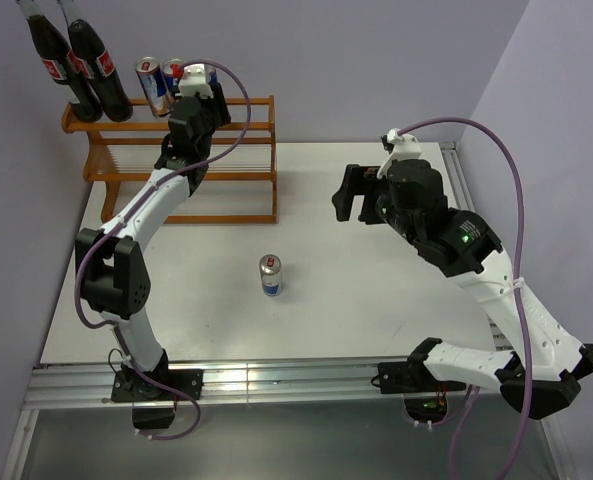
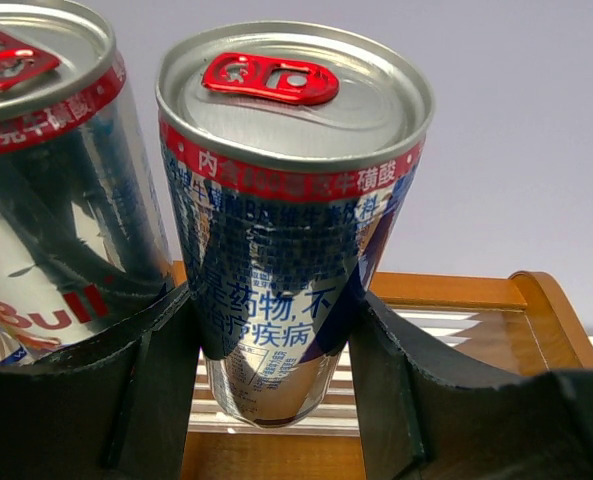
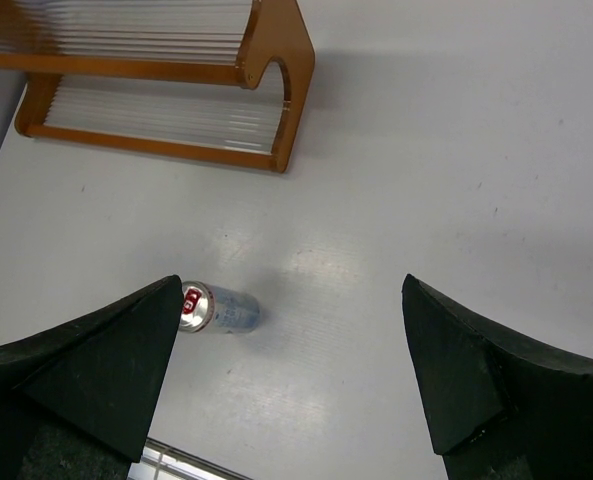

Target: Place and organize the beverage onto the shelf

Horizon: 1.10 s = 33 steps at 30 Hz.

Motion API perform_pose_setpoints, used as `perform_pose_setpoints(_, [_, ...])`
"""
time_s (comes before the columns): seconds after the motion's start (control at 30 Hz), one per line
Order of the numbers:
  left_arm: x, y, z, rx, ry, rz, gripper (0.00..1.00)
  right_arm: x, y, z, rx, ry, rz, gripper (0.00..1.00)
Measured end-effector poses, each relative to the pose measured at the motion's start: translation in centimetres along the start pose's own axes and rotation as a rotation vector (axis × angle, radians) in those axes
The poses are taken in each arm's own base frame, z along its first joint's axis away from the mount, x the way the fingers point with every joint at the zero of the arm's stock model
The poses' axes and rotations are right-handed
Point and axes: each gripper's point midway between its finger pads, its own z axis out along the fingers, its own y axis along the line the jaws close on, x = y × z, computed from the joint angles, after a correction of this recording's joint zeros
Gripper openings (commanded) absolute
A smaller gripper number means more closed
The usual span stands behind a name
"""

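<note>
Left wrist view: the left fingers [image 2: 126, 390] are closed on a blue-and-silver can [image 2: 286, 230], one against each side, over the top tier of the shelf [image 2: 476, 295]. I cannot tell whether its base rests on the rails. A neighbouring can [image 2: 46, 170] stands just to its left. Seen from above, two cola bottles [image 1: 76, 60] stand at the far left end of that tier, with another can [image 1: 153, 85] between them and the neighbouring can. A lone can [image 1: 271, 275] stands upright near the middle of the table [image 1: 376, 300]. The right fingers [image 3: 86, 370] hang spread wide above the table, right of the shelf.
</note>
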Motion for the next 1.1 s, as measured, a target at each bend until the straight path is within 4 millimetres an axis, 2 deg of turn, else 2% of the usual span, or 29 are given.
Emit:
perform_pose_setpoints(0.1, [0.0,0.0,0.2,0.001,-0.002,0.003,0.01,0.1,0.1,0.2,-0.003,0.006,-0.003,0.97])
perform_pose_setpoints(0.13, [0.0,0.0,0.2,0.002,-0.002,0.003,0.05,0.2,0.1,0.2,-0.003,0.008,-0.003,0.97])
perform_pose_setpoints(0.2, [0.0,0.0,0.2,0.004,-0.002,0.003,0.19,0.2,0.1,0.3,-0.004,0.01,-0.004,0.97])
perform_pose_setpoints(0.23, [0.0,-0.1,0.2,0.006,-0.002,0.003,0.3,0.2,0.2,0.3,-0.007,0.012,-0.005,0.97])
perform_pose_setpoints(0.27, [0.0,-0.1,0.2,0.007,-0.002,0.003,0.35,0.3,0.2,0.3,-0.009,0.013,-0.006,0.97])
perform_pose_setpoints(0.3, [0.0,-0.1,0.2,0.008,-0.002,0.003,0.46,0.3,0.3,0.3,-0.012,0.014,-0.008,0.97])
perform_pose_setpoints(0.5, [0.1,-0.2,0.2,0.015,-0.004,0.001,0.67,0.4,0.7,0.4,-0.036,0.017,-0.017,0.98])
perform_pose_setpoints(0.7, [0.0,-0.6,-0.3,0.046,-0.006,-0.008,0.81,0.8,0.9,0.6,-0.053,0.029,-0.023,0.98])
perform_pose_setpoints(0.77, [-0.2,-0.7,-0.7,0.056,-0.008,-0.012,0.81,0.8,1.1,0.5,-0.062,0.031,-0.025,0.98])
perform_pose_setpoints(1.07, [-3.5,-1.1,-2.4,0.092,-0.057,-0.049,0.85,1.3,1.8,0.8,-0.098,0.054,-0.038,1.0])
perform_pose_setpoints(1.1, [-3.7,-1.1,-2.7,0.095,-0.058,-0.052,0.89,1.4,2.0,1.0,-0.109,0.061,-0.041,1.0])
